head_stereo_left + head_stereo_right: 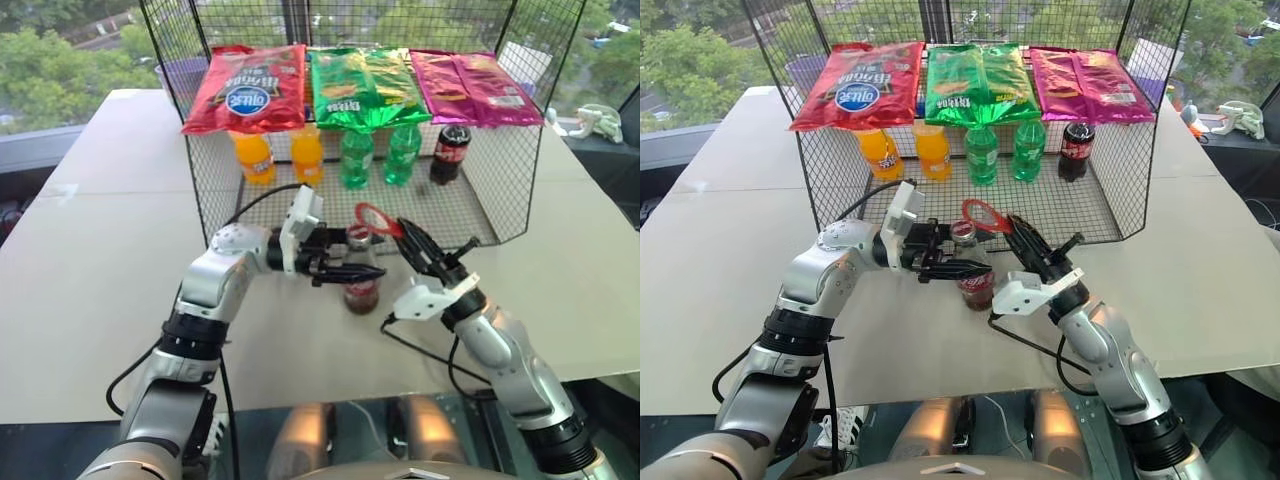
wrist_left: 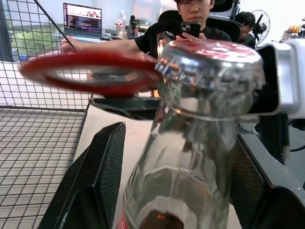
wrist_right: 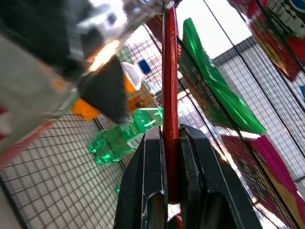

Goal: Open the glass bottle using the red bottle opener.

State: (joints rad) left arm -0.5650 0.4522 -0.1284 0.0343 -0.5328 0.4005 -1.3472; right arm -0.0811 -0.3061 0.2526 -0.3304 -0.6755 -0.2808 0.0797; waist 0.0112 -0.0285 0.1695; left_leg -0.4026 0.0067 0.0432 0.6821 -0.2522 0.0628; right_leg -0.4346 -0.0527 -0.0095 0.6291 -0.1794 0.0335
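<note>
Flat red bottle opener (image 2: 90, 71), ring-headed, beside ribbed clear glass bottle (image 2: 190, 157).

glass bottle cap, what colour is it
Silver crimped metal with a red top, on the glass bottle; the cap shows best in the left wrist view.

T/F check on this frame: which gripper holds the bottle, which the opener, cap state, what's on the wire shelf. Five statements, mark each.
1. The left gripper holds the small clear glass cola bottle. True.
2. The right gripper is open. False: shut on the flat red ring-headed bottle opener.
3. The metal cap is off. False: still on.
4. The bottle lies on its side. False: it stands upright on the table.
5. Two green plastic bottles stand on the wire shelf. True.
</note>
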